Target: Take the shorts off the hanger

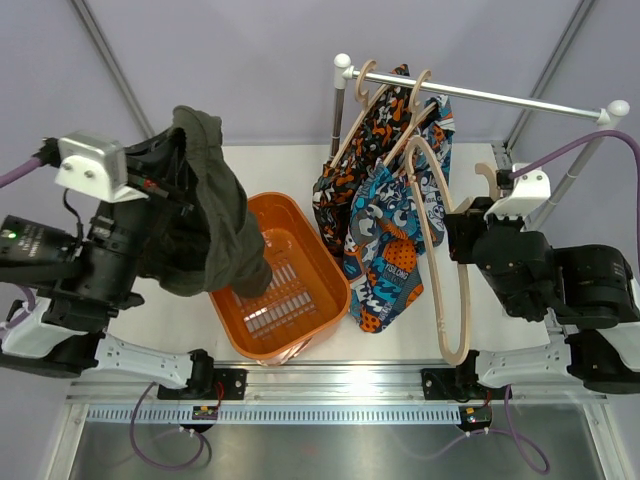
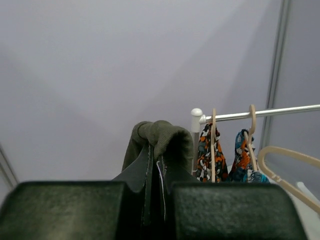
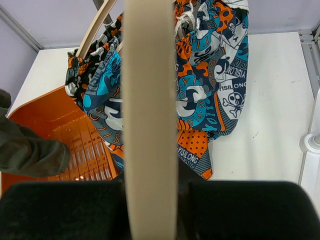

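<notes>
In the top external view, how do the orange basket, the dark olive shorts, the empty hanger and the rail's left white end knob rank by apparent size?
1-2. orange basket and dark olive shorts: similar in area; the shorts hang nearer the camera, so I leave them unranked.
3. empty hanger: long but thin.
4. white end knob.

Viewing remotely, I read this as robot lab test cell, not home or shop. Plain lilac-grey backdrop panels on grey metal frame struts wall off bare white tabletop. Slotted aluminium rail along near edge, black arm base plates bolted beside it, purple cables trailing loose. Small white clothes rack with chrome bar and orange slotted plastic basket stand on tabletop
</notes>
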